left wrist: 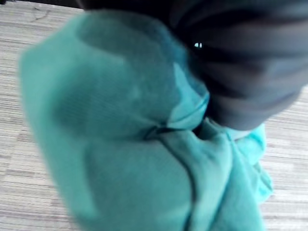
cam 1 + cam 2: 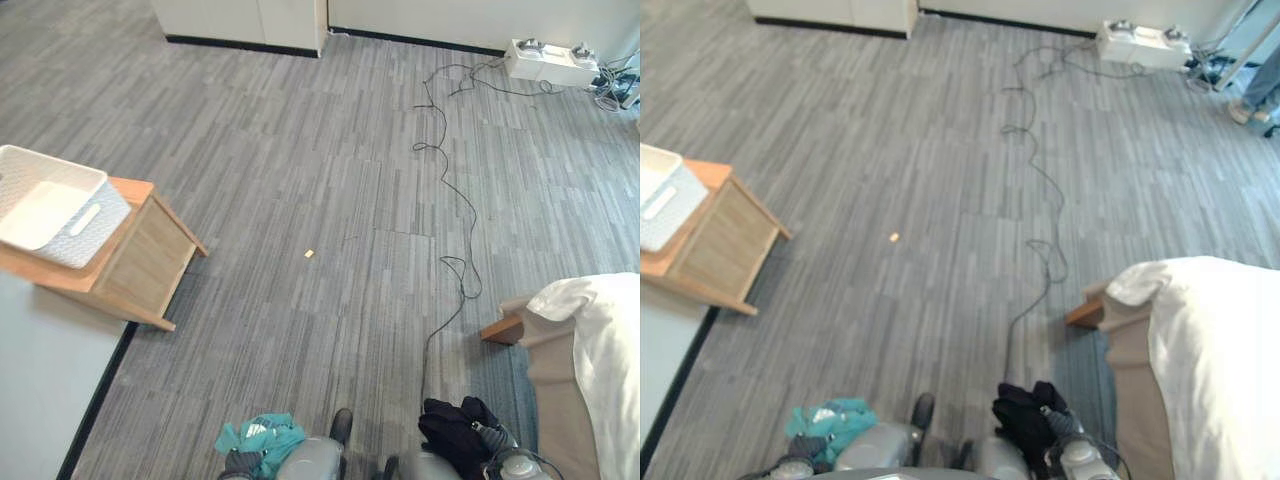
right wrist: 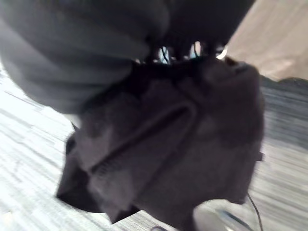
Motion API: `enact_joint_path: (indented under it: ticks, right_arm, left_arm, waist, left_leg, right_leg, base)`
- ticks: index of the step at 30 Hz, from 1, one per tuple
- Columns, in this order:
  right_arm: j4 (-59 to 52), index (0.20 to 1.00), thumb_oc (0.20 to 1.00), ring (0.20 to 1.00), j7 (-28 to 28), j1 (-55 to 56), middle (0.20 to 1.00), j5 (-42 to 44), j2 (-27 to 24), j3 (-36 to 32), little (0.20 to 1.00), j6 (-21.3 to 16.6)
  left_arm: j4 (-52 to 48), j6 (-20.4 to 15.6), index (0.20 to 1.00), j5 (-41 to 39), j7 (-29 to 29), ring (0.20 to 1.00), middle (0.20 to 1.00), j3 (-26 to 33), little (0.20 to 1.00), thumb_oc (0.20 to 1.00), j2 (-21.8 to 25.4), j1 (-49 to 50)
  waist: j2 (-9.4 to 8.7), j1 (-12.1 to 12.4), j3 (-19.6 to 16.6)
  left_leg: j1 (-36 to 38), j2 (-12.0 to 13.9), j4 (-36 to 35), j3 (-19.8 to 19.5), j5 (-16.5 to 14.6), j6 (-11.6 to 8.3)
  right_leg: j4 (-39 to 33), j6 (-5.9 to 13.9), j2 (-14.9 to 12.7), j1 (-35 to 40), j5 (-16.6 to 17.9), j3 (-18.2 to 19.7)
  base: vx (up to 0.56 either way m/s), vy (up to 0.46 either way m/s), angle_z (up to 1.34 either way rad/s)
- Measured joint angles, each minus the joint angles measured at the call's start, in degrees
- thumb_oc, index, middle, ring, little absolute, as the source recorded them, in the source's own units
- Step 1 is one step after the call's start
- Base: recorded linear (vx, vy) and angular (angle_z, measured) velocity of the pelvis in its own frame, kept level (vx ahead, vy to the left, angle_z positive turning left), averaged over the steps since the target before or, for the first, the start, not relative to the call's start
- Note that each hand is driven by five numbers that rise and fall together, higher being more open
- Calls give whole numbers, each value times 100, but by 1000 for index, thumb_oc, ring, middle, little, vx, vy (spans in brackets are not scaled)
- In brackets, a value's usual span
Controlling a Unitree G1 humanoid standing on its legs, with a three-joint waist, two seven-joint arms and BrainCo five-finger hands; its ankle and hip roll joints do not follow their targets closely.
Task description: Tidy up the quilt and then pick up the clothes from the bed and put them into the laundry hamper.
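Note:
A bunched teal garment (image 2: 265, 438) hangs from my left hand (image 2: 240, 463) low at the view's bottom edge; up close the teal cloth (image 1: 134, 144) spills from under the hand's dark cover. My right hand (image 2: 492, 437) holds a black garment (image 2: 455, 425), which dangles over the carpet in the right wrist view (image 3: 183, 144). The white laundry hamper (image 2: 85, 235) stands on a wooden side table (image 2: 150, 260) at the left, well ahead of both hands. The white quilt (image 2: 605, 340) covers the bed at the right.
The beige bed base (image 2: 555, 400) and its wooden corner (image 2: 503, 329) jut out close to my right side. A white unit (image 2: 550, 60) sits by the far wall, a cabinet (image 2: 240, 20) at the back. A small scrap (image 2: 309, 253) lies on the carpet. A person's legs (image 2: 1255, 95) show far right.

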Motion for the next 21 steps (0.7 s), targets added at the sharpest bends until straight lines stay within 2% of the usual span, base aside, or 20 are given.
enact_joint_path:
  ticks: [1,2,3,5,6,7,8,9,10,11,12,13,14,15,16,17,18,19,20,21]
  right_arm:
    - [10,200,200,200,-5,-37,200,3,-3,-16,200,12]
    - [-183,200,200,200,2,-70,200,7,-36,-136,200,31]
    - [-171,200,200,200,6,-118,200,7,-24,-87,200,1]
    - [-311,200,200,200,61,-94,200,10,-32,-98,200,-29]
    - [-322,200,200,200,64,-65,200,12,-104,-127,200,-83]
    - [-279,200,200,200,54,-85,200,11,-124,-130,200,-102]
    - [-142,200,200,200,50,-158,200,6,-108,-124,200,-86]
    - [29,200,200,200,55,-267,200,4,-54,-127,200,-58]
    - [256,200,200,200,95,-286,200,-16,88,-121,200,32]
    - [264,200,200,200,85,-323,200,-80,100,-119,200,30]
    - [181,200,200,200,91,-292,200,-132,91,-49,200,-15]
    - [186,200,200,200,92,-315,200,-151,81,-63,200,-28]
    - [302,200,200,200,92,-451,200,-154,53,-58,200,18]
    - [305,200,200,200,93,-588,200,-153,38,-45,200,88]
    - [322,200,200,200,94,-771,200,-154,28,105,200,48]
    - [318,200,200,200,93,-862,200,-155,23,116,200,28]
    - [219,200,200,200,86,-1000,200,-154,30,138,200,7]
    - [204,200,200,200,82,-1007,200,-155,10,139,200,-15]
    - [199,200,200,200,77,-954,200,-157,-36,163,200,-76]
    - [269,200,200,200,74,-956,200,-157,-57,99,200,-75]
  left_arm:
    - [-3,9,200,0,-14,200,200,-70,200,200,1,-99]
    - [-11,-26,200,7,6,200,200,-86,200,200,-4,-586]
    - [-61,-54,200,10,30,200,200,-66,200,200,19,-735]
    - [-97,-109,200,25,76,200,200,-76,200,200,80,-924]
    - [-119,-173,200,51,149,200,200,-130,200,200,123,-932]
    - [-76,-181,200,123,158,200,200,-127,200,200,128,-924]
    - [39,-184,200,185,182,200,200,-120,200,200,152,-939]
    - [215,-222,200,197,191,200,200,-105,200,200,166,-900]
    - [354,-166,200,220,200,200,200,-52,200,200,183,-648]
    - [333,-132,200,220,194,200,200,-32,200,200,160,-419]
    - [425,-98,200,219,198,200,200,111,200,200,59,-126]
    - [420,-95,200,205,197,200,200,255,200,200,-7,5]
    - [370,-134,200,176,189,200,200,408,200,200,-66,43]
    - [353,-178,200,157,186,200,200,455,200,200,-43,-113]
    - [319,-174,200,132,187,200,200,388,200,200,84,-183]
    - [310,-178,200,131,186,200,200,387,200,200,112,-155]
    - [180,-174,200,123,179,200,200,401,200,200,182,-20]
    - [110,-176,200,123,181,200,200,414,200,200,191,31]
    - [55,-200,200,123,179,200,200,457,200,200,181,69]
    - [42,-212,200,123,179,200,200,462,200,200,181,85]
  waist:
    - [154,-118,80]
    - [609,-246,303]
    - [695,-364,393]
    - [574,-481,411]
    - [460,-621,289]
    - [462,-703,235]
    - [394,-715,186]
    - [368,-621,174]
    - [165,-461,83]
    - [190,-418,59]
    - [228,-420,-131]
    - [248,-362,-160]
    - [258,-218,-145]
    - [206,-41,-66]
    - [-62,116,61]
    - [-150,171,109]
    - [-325,408,180]
    - [-375,468,187]
    - [-430,535,165]
    - [-368,562,161]
  left_leg:
    - [116,78,-50,-191,46,-58]
    - [474,388,-106,-887,-94,-248]
    - [606,462,-119,-988,-58,-325]
    - [814,291,-45,-1329,-111,-708]
    - [1327,237,-385,-1250,-439,-728]
    - [1460,268,-520,-1250,-648,-671]
    - [1755,290,-683,-1248,-841,-491]
    - [1956,332,-727,-1287,-973,-485]
    - [2321,91,-266,-1018,-1185,-678]
    - [2273,58,312,-835,-1269,-814]
    - [1864,-4,1511,-834,-1163,-1111]
    - [1537,-106,2449,-791,-920,-1269]
    - [764,-193,3957,-570,-594,-1192]
    - [15,-249,5088,-203,-709,-1076]
    - [-793,-333,5139,8,-875,-1074]
    - [-1026,-365,4913,16,-940,-1082]
    - [-1335,-322,3976,285,-989,-1070]
    - [-1381,-236,3340,497,-981,-1053]
    - [-1470,-114,1982,839,-753,-942]
    - [-1584,-75,1232,1068,-376,-906]
  right_leg:
    - [-38,-126,71,-116,-70,-23]
    - [-922,-361,640,-403,-364,-225]
    - [-1594,-399,800,-508,-307,-347]
    - [-2800,-340,771,-652,-256,-435]
    - [-4328,-283,608,-898,265,-450]
    - [-4769,-280,530,-944,412,-348]
    - [-5233,-269,441,-1086,437,-145]
    - [-5074,-316,423,-1168,466,-105]
    - [-4687,-843,398,-1000,1219,-66]
    - [-4581,-856,365,-882,1606,-59]
    - [-4648,-1015,405,-591,2095,-121]
    - [-4635,-1061,474,-442,2259,-140]
    - [-4588,-1185,556,-344,2045,-123]
    - [-4694,-1183,601,-138,2013,-93]
    - [-5054,-1173,629,345,2049,-114]
    - [-5177,-1161,652,562,2021,-108]
    - [-5537,-967,702,1091,1677,-45]
    - [-5630,-922,718,1269,1572,-92]
    - [-5620,-775,763,1444,1296,-276]
    - [-5615,-567,884,1739,1000,-491]
  base:
    - [738,-101,127]
    - [721,-165,144]
    - [499,-135,148]
    - [555,-139,143]
    - [956,-213,172]
    - [1218,-290,178]
    - [770,-185,100]
    - [693,-174,57]
    - [430,-108,2]
    - [662,-236,5]
    - [573,-265,22]
    - [358,-204,35]
    - [309,-100,12]
    - [347,-40,14]
    - [545,-48,14]
    - [794,-33,0]
    - [618,-15,-18]
    - [804,4,-8]
    - [378,11,45]
    - [591,2,66]
